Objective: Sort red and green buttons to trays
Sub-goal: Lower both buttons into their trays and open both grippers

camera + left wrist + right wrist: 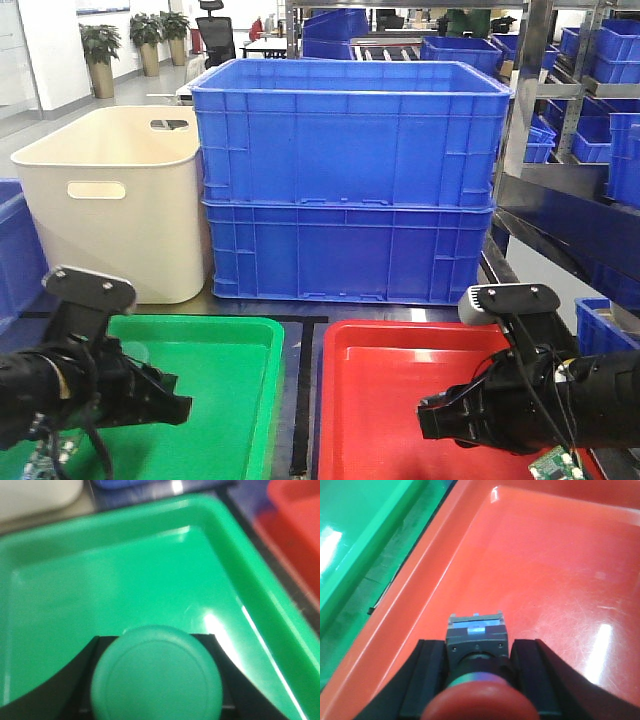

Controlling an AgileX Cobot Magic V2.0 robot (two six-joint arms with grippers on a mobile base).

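In the left wrist view the green button (pixel 156 677) fills the space between my left gripper's (pixel 155 640) black fingers, its domed cap facing the camera, above the floor of the green tray (pixel 100 580). My right gripper (pixel 479 652) is shut on the red button (pixel 480 704); its grey base (pixel 477 639) points down at the red tray (pixel 545 570). From the front, the left gripper (pixel 170 400) hovers over the green tray (pixel 235 345) and the right gripper (pixel 435 420) over the red tray (pixel 400 345). The buttons are partly hidden there.
Two stacked blue crates (pixel 350 180) stand right behind the trays, with a cream tub (pixel 120 200) to their left. Another blue crate (pixel 12 250) sits at the left edge. Shelving with blue bins (pixel 600 100) lines the right side. A dark gap (pixel 300 400) separates the trays.
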